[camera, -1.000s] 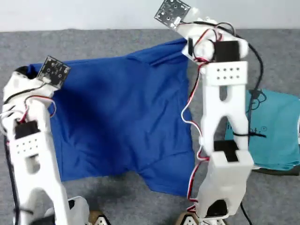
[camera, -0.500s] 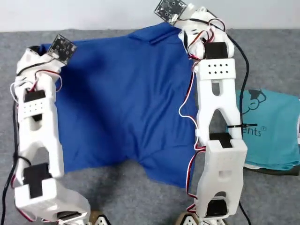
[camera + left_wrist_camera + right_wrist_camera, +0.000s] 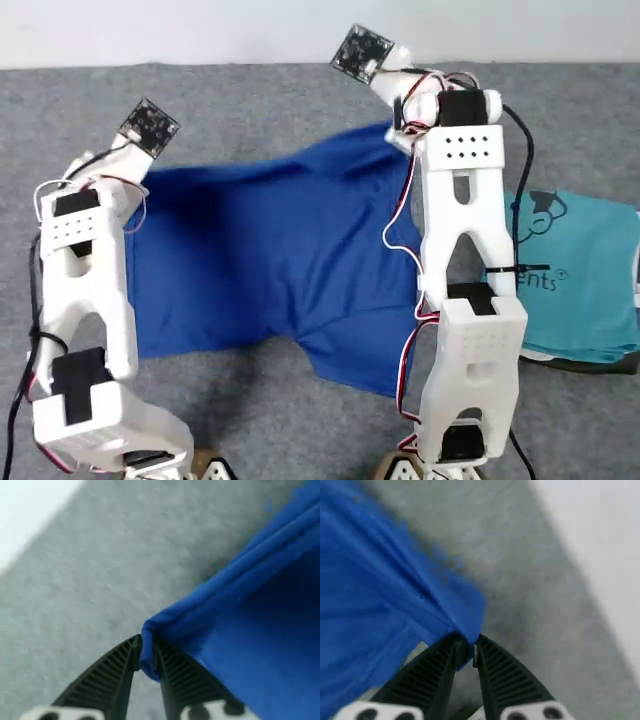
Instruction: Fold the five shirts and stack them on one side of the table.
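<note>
While L hand (image 3: 146,647) & R hand (image 3: 465,645) pinch corners | blue shirt (image 3: 270,250) btwn

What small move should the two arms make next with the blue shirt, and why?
Probably draw the pinched far edge toward the near hem, folding the blue fabric shirt in half: left gripper and right gripper each clamp that edge, and the rest lies spread.

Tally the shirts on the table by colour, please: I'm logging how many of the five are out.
blue shirt: 1
teal shirt: 1
dark shirt: 1
Total: at least 3 shirts
</note>
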Robot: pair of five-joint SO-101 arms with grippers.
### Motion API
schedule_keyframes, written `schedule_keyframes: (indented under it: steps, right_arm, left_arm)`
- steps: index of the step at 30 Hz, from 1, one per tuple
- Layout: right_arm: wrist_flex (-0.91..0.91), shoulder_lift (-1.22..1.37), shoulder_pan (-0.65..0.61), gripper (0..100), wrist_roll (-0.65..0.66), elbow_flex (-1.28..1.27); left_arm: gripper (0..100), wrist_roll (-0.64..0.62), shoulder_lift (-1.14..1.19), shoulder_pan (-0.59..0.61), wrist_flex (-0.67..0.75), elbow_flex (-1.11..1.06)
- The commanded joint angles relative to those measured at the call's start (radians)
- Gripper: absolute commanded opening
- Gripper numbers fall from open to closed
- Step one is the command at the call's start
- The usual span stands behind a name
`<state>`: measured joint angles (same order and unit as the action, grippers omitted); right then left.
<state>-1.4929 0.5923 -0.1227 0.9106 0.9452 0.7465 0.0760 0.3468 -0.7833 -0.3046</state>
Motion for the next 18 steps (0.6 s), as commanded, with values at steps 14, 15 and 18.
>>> schedule_keyframes:
  steps: [14, 15, 18]
  right_arm:
    - [-0.306, -0.357, -0.03, 1.1, -0.094, -0.419]
    - [-0.306, -0.397, -0.036, 1.1, -0.095, -0.483]
    - [-0.305, -0.512, -0.051, 1.0, -0.095, -0.657]
  left_arm:
    - [1, 0.138, -0.081, 0.064, -0.414, 0.039]
    - [1, 0.138, -0.081, 0.064, -0.434, 0.039]
    - [2, 0.146, -0.081, 0.061, -0.522, 0.041]
